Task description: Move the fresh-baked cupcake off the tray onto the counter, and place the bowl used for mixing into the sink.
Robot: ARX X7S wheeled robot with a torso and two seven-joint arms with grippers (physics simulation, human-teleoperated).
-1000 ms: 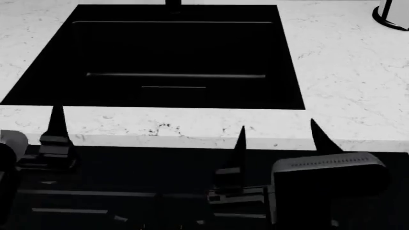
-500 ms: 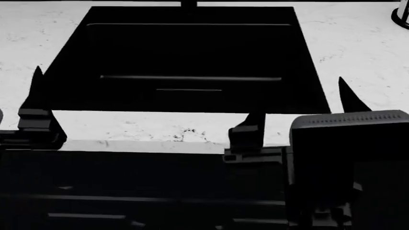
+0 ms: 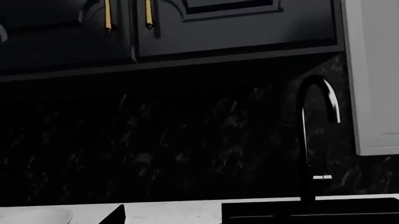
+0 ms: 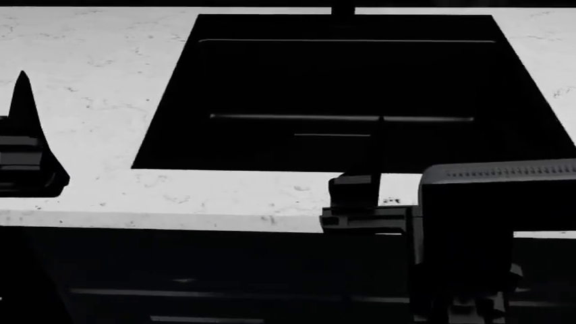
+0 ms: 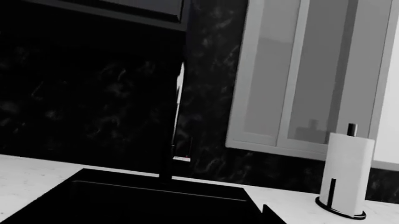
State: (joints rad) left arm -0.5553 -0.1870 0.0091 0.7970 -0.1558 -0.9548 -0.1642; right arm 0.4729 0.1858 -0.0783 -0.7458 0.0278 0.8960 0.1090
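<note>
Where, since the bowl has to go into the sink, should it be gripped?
Probably the rim of the bowl, from above: only that curved white edge shows, on the counter, apart from the sink; its sides are out of view.

Dim, high-contrast near-greyscale renders, sharp, faint faucet (image 3: 329, 100) glint

Kitchen: sink (image 4: 342, 94) w/ faucet (image 3: 309, 144), marble counter (image 4: 90, 81), cabinets (image 3: 237, 23).

Black pointed fingers (image 4: 23, 108) on blocky black arms, one grey ribbed housing (image 4: 500, 179).
</note>
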